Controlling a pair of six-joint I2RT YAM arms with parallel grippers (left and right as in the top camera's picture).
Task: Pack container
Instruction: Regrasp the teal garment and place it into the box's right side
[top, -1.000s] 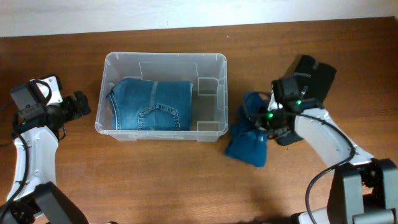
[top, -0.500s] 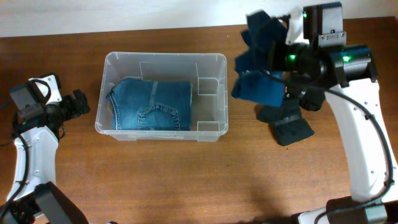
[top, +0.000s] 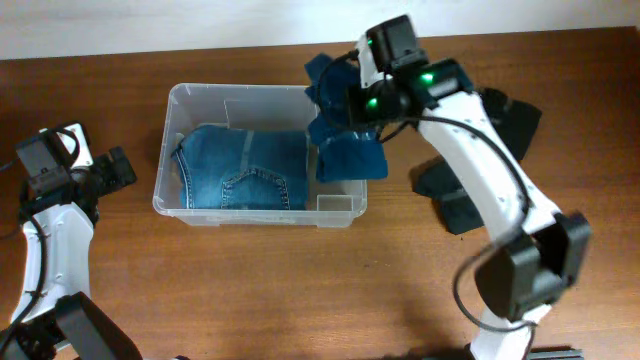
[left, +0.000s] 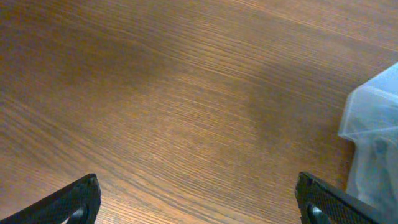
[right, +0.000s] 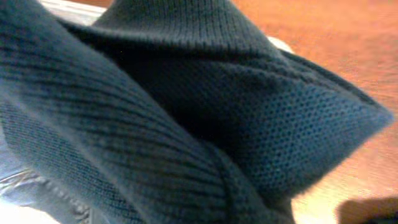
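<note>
Wood tabletop (top: 250, 290) under container (top: 250, 215), wall (top: 150, 20) perhaps white

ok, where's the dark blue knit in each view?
Overhead: dark blue knit hangs over the container's right end, upper centre.
Left wrist: not in it.
Right wrist: fills nearly the whole frame.
Shared landmark: the wooden table, seen in all three.

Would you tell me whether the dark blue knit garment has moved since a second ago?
Yes. The dark blue knit garment has gone left, from the table right of the container to over its right end, held by the right tool.
</note>
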